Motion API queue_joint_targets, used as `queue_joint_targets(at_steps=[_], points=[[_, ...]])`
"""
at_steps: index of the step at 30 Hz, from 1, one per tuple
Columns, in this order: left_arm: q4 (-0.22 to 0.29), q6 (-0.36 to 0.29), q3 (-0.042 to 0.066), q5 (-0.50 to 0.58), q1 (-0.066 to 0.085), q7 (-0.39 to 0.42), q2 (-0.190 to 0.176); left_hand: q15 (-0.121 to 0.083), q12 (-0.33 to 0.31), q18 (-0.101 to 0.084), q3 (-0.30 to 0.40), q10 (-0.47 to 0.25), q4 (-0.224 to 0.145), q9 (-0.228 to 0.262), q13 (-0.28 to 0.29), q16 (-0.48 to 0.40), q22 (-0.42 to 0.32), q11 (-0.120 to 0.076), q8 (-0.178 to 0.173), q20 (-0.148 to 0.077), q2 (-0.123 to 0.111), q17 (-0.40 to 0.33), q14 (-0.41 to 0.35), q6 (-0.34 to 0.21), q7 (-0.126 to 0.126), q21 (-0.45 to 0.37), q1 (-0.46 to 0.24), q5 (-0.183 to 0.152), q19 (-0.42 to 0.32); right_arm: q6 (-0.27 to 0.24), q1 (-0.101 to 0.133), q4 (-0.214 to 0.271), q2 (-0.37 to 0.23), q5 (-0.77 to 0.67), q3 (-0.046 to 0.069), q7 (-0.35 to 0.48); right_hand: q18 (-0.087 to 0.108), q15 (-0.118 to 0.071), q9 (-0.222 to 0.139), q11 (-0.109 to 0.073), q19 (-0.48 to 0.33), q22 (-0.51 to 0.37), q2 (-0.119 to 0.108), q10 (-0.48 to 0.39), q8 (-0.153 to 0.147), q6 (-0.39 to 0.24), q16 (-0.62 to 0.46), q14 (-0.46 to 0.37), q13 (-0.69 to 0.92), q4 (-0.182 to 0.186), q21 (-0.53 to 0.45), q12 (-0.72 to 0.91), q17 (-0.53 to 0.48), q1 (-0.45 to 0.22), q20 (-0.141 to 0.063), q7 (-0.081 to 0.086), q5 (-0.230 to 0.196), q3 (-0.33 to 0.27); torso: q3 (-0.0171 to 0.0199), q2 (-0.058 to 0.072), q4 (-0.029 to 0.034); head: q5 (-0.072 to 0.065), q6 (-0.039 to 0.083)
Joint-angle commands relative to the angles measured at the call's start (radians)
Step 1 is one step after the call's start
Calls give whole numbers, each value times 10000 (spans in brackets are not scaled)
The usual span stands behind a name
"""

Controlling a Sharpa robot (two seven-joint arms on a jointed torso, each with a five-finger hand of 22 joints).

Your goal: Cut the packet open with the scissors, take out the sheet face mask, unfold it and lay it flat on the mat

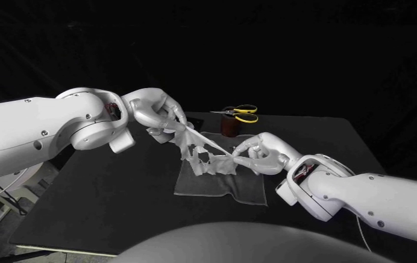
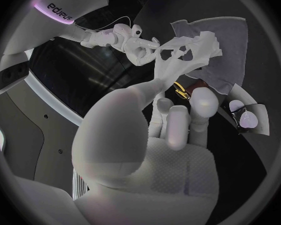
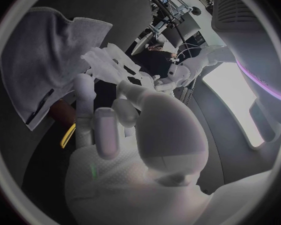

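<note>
The only lettering I can read is the brand word "sharpa", upside down, on my body's white shell.

Black table (image 1: 104, 190), simple setup
Grey mat (image 1: 208, 186) lay flat mid-table, brown cup (image 1: 230, 128) holding yellow-handled scissors (image 1: 245, 113) stood just behind it.

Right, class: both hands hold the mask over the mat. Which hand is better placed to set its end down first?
Probably the right hand: it holds its end of the mask well above the mat, but the left hand holds its end a little higher up.
</note>
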Motion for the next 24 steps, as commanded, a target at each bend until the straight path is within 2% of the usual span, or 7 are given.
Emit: queue_joint_targets(at_steps=[1,4,7,9,14,22,24], points=[[126,452,-6,-330,-200,-229,-126,-11,-12,-110,67,53,16,804,34,28,31,-27,45,-1,67,24,58,43,21,56,-7,36,101,87,-220,48,-88,28,-28,12,93,-40,587,-17,75,13,64,53,623,83,-7,174,9,-2,-68,-41,50,0,-9,-11,23,36,-13,-48,31,-28,3],[102,525,-21,-430,-494,-260,-121,-11,-12,-110,67,53,16,804,34,28,31,-27,45,-1,67,24,58,43,21,56,-7,36,101,76,-454,2,-134,35,-45,-51,93,-40,587,-17,75,13,64,53,623,83,-7,174,9,-2,-68,-41,50,0,-9,-11,23,36,-26,-7,22,-79,3],[-146,552,-228,-525,-724,-249,120,-11,-12,-110,67,53,16,804,34,28,31,-27,45,-1,67,24,58,43,21,56,-7,36,101,80,-651,-176,-106,46,-54,-141,90,-41,589,-19,83,20,54,56,626,83,-11,175,7,-5,-48,-47,48,-8,-10,-12,23,38,-51,47,41,-123,3],[-541,617,-357,-718,-856,-241,499,-13,-21,-106,68,27,21,809,-9,29,19,-30,47,-1,66,42,69,47,16,39,-14,36,92,107,-776,-387,-14,74,-59,-247,90,-41,589,-19,83,20,54,56,626,83,-11,175,7,-5,-48,-47,48,-8,-10,-12,23,38,-60,69,43,-116,3],[-1310,722,-489,-1313,-1192,-242,1250,-14,-33,-104,68,-6,24,811,-57,25,12,-31,45,-2,61,17,57,41,17,31,-20,35,87,112,-1079,-723,196,114,-68,-445,99,-42,590,-19,66,3,49,56,628,84,-13,176,-1,-6,-110,-56,46,-14,-10,-13,23,40,-81,168,-16,-113,3],[-2366,672,-537,-1592,-1357,-264,2274,-15,-58,-103,70,-67,30,815,-138,24,10,-32,38,-2,54,22,60,26,19,28,-30,35,88,-77,-1240,-1270,540,312,-67,-695,106,-43,591,-20,57,-7,51,52,629,83,-26,170,-16,-5,-147,-71,26,-18,-11,-14,23,46,-44,261,-49,-162,3],[-2578,634,-538,-1610,-1366,-275,2469,-15,-68,-102,71,-95,31,816,-174,24,6,-32,34,-3,52,33,66,18,20,22,-33,34,84,-80,-1241,-1401,633,358,-66,-744,109,-44,592,-21,51,-13,52,55,629,82,-32,167,-11,-6,-168,-69,17,-20,-12,-14,23,50,-51,256,-53,-183,3]])
